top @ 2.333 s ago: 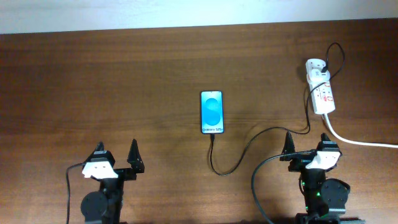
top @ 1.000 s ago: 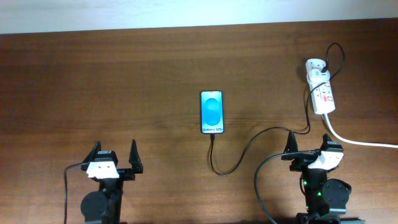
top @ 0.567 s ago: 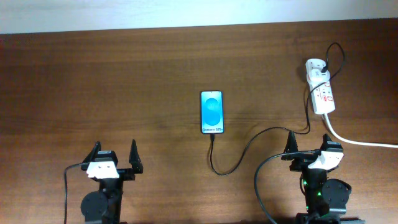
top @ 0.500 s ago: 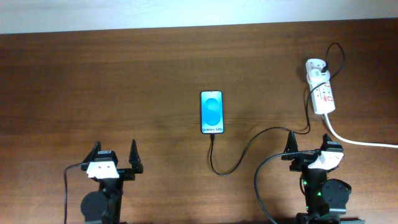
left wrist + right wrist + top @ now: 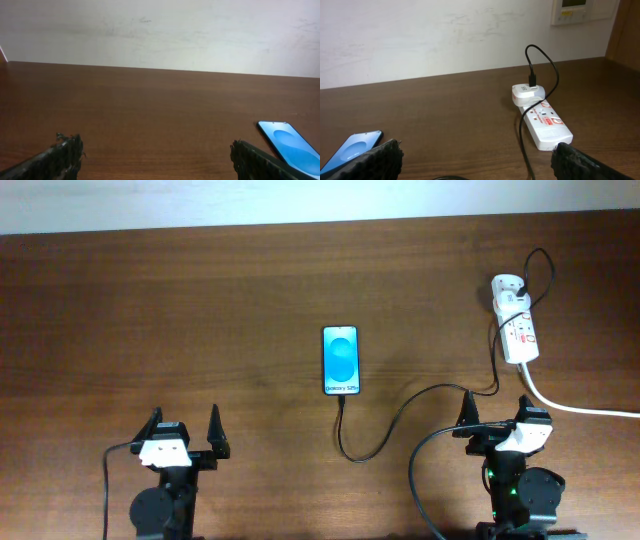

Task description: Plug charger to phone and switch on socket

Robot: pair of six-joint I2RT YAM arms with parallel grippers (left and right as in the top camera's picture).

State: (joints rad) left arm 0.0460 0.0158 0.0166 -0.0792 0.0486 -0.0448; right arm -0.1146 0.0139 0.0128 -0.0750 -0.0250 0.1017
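Observation:
The phone (image 5: 340,361) lies flat mid-table, its blue screen lit; it also shows at the right edge of the left wrist view (image 5: 292,147) and at the lower left of the right wrist view (image 5: 352,147). The charger's thin black cable (image 5: 400,408) runs from the phone's near end in a loop to a white adapter (image 5: 508,285) on the socket (image 5: 518,330). I cannot tell whether its tip is seated in the phone. My left gripper (image 5: 184,420) is open near the front edge, holding nothing. My right gripper (image 5: 494,410) is open just in front of the socket (image 5: 547,125).
The socket's thick white cord (image 5: 575,408) trails off the right side, past the right gripper. A pale wall borders the table's far edge, with a white wall panel (image 5: 575,10) above. The robots' own black cables hang at the front by each arm base.
Over two seconds, both grippers barely moved. Nothing has moved in the last second.

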